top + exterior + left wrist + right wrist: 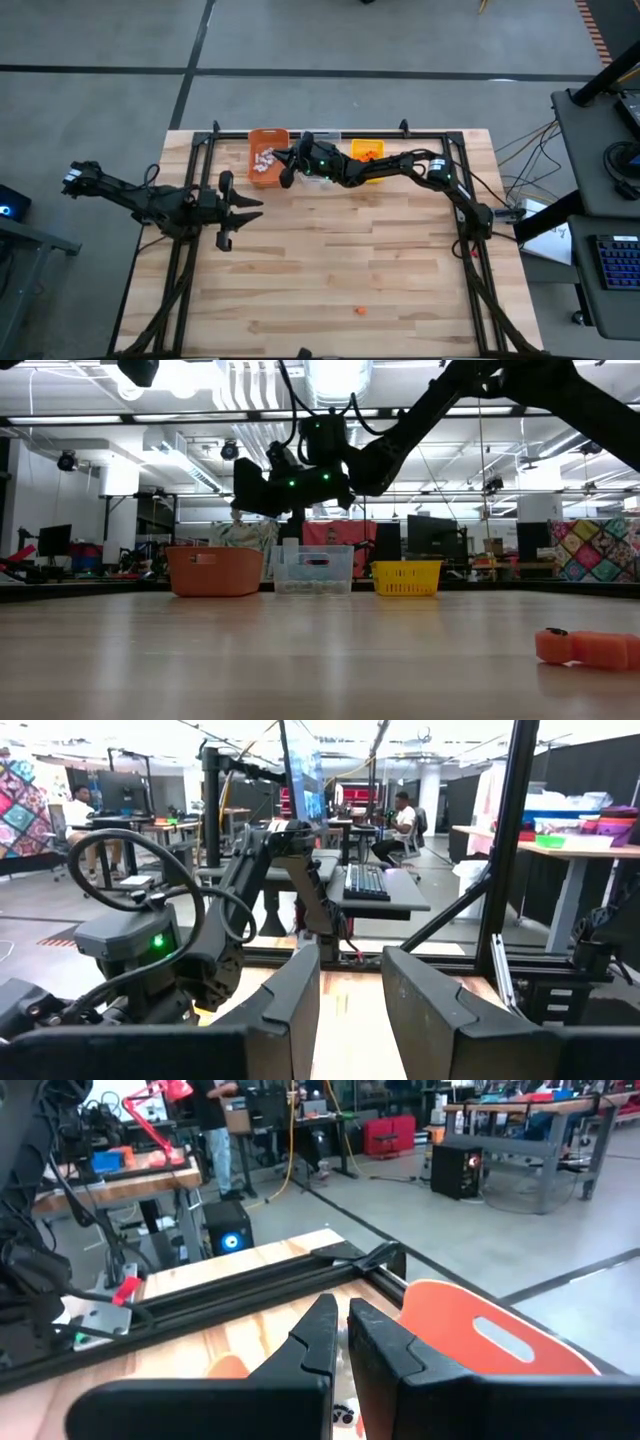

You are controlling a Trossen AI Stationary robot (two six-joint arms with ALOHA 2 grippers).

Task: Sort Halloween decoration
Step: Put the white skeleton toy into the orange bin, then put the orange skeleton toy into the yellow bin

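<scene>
**Stray orange piece near, drop pending at the far bins**

Nearest us on the table [340, 270] lies one orange decoration [585, 648], alone and well apart from both arms. At the far edge stand three bins. The orange bin [268, 150] holds pale trinkets [264, 162], the yellow bin [366, 150] holds orange ones, and the clear bin [313, 571] between them we cannot read. The right gripper [287, 168] hangs at the orange bin's right side, fingers together; whether they pinch anything we cannot tell. We judge that a release here could drop a piece over the rim. The left gripper [245, 209] waits at the left, fingers apart, empty.
</scene>
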